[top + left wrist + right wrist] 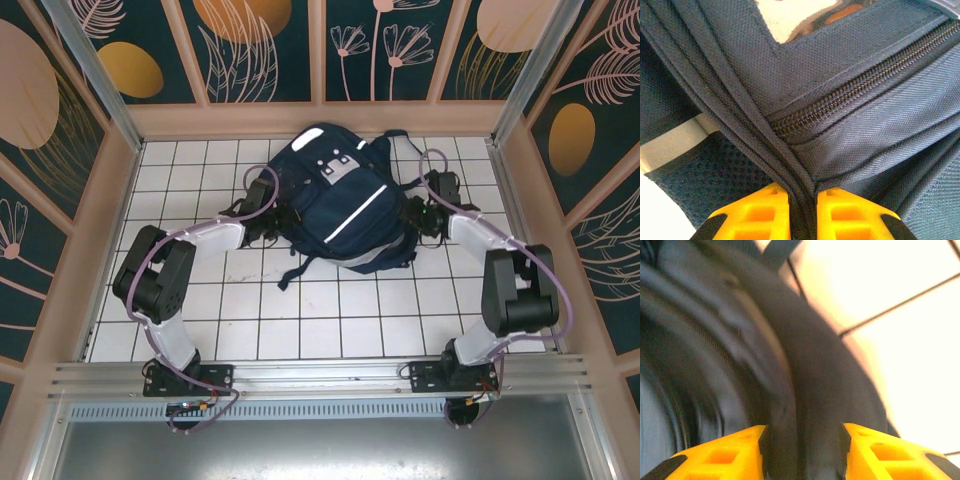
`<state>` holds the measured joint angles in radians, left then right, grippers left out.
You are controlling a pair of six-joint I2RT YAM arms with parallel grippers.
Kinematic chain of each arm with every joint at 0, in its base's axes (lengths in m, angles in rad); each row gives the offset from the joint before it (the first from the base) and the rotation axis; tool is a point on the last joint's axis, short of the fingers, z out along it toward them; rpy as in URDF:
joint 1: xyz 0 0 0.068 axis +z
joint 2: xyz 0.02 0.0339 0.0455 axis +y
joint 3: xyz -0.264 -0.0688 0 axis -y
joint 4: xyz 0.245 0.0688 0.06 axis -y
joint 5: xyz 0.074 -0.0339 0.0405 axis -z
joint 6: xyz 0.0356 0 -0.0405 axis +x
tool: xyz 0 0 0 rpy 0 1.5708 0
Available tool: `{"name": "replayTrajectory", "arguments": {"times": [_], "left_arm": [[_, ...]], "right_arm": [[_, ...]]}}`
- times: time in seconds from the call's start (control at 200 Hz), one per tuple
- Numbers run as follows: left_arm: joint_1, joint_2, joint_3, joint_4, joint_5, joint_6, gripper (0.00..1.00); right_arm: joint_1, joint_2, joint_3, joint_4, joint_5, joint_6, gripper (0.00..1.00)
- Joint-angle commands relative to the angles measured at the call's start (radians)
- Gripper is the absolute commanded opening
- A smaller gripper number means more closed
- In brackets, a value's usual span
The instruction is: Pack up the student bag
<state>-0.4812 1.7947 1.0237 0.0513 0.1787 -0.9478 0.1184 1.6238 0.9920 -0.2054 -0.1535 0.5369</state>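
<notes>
The student bag, navy blue with white stripes, lies on the white tiled table between both arms. My left gripper is at the bag's left side. In the left wrist view its yellow fingers are shut on a bunched fold of navy piping, just below a closed zip. My right gripper is at the bag's right side. In the blurred right wrist view its fingers are part open over a thick dark edge of the student bag.
A dark strap trails from the bag toward the near left. Wooden walls with patterned panels enclose the tiled table. An aluminium rail runs along the near edge by the arm bases.
</notes>
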Motion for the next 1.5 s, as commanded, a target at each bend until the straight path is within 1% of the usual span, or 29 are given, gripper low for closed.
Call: {"name": "replayTrajectory", "arguments": {"times": [0.0, 0.04, 0.085, 0.175, 0.23, 0.29, 0.385, 0.435, 0.465, 0.48, 0.525, 0.615, 0.77, 0.785, 0.891, 0.936, 1.031, 1.086, 1.181, 1.281, 1.336, 1.381, 1.446, 1.496], "left_arm": [[-0.069, 0.0, -0.035, 0.034, 0.097, -0.165, 0.12], [-0.098, 0.007, -0.024, 0.068, 0.108, -0.198, 0.12], [-0.128, 0.018, 0.008, 0.058, 0.101, -0.217, 0.13], [-0.156, 0.026, 0.064, 0.013, 0.079, -0.219, 0.19], [-0.154, 0.011, 0.071, -0.023, 0.049, -0.204, 0.23], [-0.152, -0.015, 0.075, -0.07, 0.001, -0.179, 0.31], [-0.138, -0.053, 0.07, -0.111, -0.015, -0.144, 0.4], [-0.131, -0.074, 0.059, -0.126, -0.02, -0.129, 0.44], [-0.125, -0.074, 0.053, -0.138, -0.026, -0.122, 0.45], [-0.124, -0.102, 0.049, -0.146, -0.03, -0.12, 0.45], [-0.117, -0.122, 0.036, -0.164, -0.039, -0.115, 0.45], [-0.107, -0.153, -0.003, -0.177, -0.047, -0.112, 0.46], [-0.098, -0.157, -0.045, -0.16, -0.031, -0.121, 0.45], [-0.097, -0.153, -0.068, -0.156, -0.027, -0.122, 0.45], [-0.095, -0.118, -0.096, -0.108, 0.015, -0.14, 0.43], [-0.095, -0.101, -0.106, -0.086, 0.037, -0.149, 0.43], [-0.095, -0.073, -0.099, -0.074, 0.042, -0.143, 0.44], [-0.096, -0.048, -0.094, -0.062, 0.045, -0.142, 0.43], [-0.095, -0.024, -0.091, -0.043, 0.05, -0.147, 0.44], [-0.095, -0.004, -0.094, -0.017, 0.065, -0.156, 0.43], [-0.095, -0.001, -0.094, -0.01, 0.067, -0.156, 0.42], [-0.095, -0.003, -0.094, -0.009, 0.062, -0.154, 0.42], [-0.094, -0.004, -0.094, -0.005, 0.055, -0.151, 0.42], [-0.091, 0.001, -0.09, -0.002, 0.055, -0.151, 0.42]], "right_arm": [[-0.033, 0.064, 0.093, 0.021, 0.015, -0.054, 0.43], [-0.043, 0.09, 0.129, 0.013, 0.02, -0.062, 0.43], [-0.054, 0.123, 0.172, 0.001, 0.022, -0.066, 0.43], [-0.067, 0.151, 0.232, -0.033, 0.001, -0.056, 0.43], [-0.062, 0.127, 0.241, -0.045, -0.011, -0.047, 0.44], [-0.047, 0.087, 0.233, -0.068, -0.013, -0.038, 0.48], [-0.019, 0.016, 0.216, -0.157, 0.009, 0.007, 0.51], [-0.006, -0.031, 0.191, -0.195, 0.001, 0.04, 0.51], [0.004, -0.063, 0.168, -0.211, -0.001, 0.06, 0.51], [0.01, -0.077, 0.156, -0.218, 0.001, 0.069, 0.51], [0.028, -0.127, 0.112, -0.234, 0.013, 0.092, 0.51], [0.049, -0.207, 0.03, -0.255, -0.002, 0.132, 0.51], [0.057, -0.32, -0.126, -0.243, -0.054, 0.236, 0.47], [0.057, -0.328, -0.137, -0.241, -0.056, 0.244, 0.46], [0.06, -0.349, -0.189, -0.218, -0.067, 0.277, 0.43], [0.06, -0.341, -0.199, -0.204, -0.081, 0.285, 0.43], [0.06, -0.302, -0.194, -0.198, -0.098, 0.289, 0.42], [0.061, -0.282, -0.194, -0.186, -0.102, 0.287, 0.4], [0.06, -0.251, -0.195, -0.152, -0.106, 0.289, 0.32], [0.06, -0.229, -0.191, -0.111, -0.138, 0.284, 0.16], [0.061, -0.251, -0.191, -0.067, -0.154, 0.274, 0.09], [0.058, -0.28, -0.191, -0.025, -0.16, 0.265, 0.0], [0.048, -0.326, -0.187, 0.043, -0.172, 0.258, 0.0], [0.028, -0.358, -0.197, 0.122, -0.213, 0.255, 0.0]]}}
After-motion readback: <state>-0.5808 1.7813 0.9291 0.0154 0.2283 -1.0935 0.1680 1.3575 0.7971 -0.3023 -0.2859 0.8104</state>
